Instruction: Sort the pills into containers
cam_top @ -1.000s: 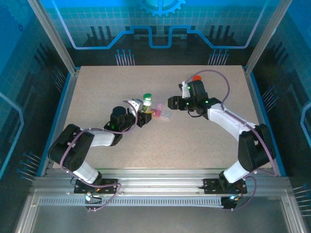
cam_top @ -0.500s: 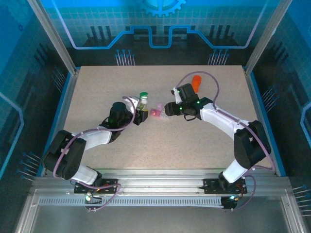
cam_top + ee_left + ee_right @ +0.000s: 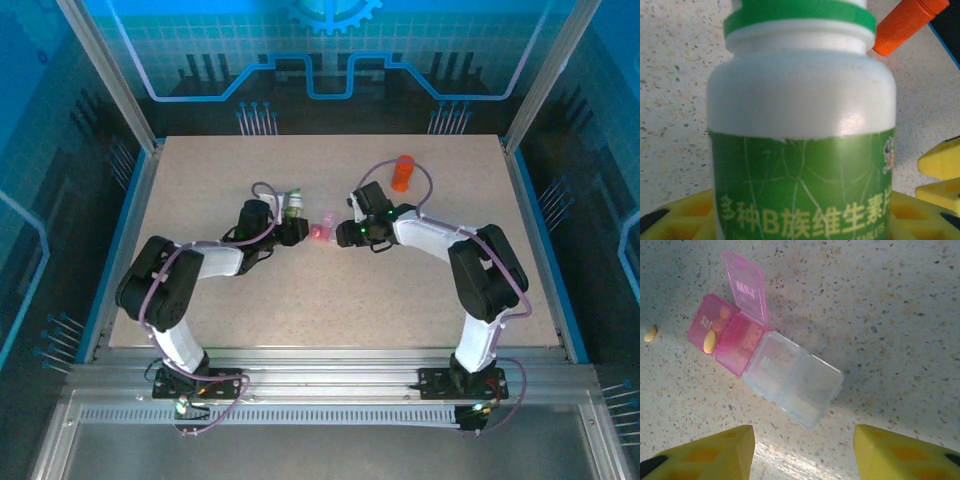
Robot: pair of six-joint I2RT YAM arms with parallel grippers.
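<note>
Top external: high, rear, facing down on whole desk (image 3: 330, 300). Left wrist: hard against green-label bottle (image 3: 800, 100). Right wrist: close above pill box (image 3: 785, 375), also mid-frame from top.

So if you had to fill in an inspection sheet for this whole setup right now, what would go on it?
Surface: speckled beige table.
Job's things: pill box, one pink lid up, colourless compartments look shut; yellow pill at its pink end; green-capped bottle.
Clutter: loose pill on the table beside the box; orange bottle standing at the far side.
Grippers: left gripper shut on the green-capped bottle; right gripper open above the box, holding nothing.
Cables: purple cables run along both arms.
Surroundings: blue-lit panels, metal frame.
</note>
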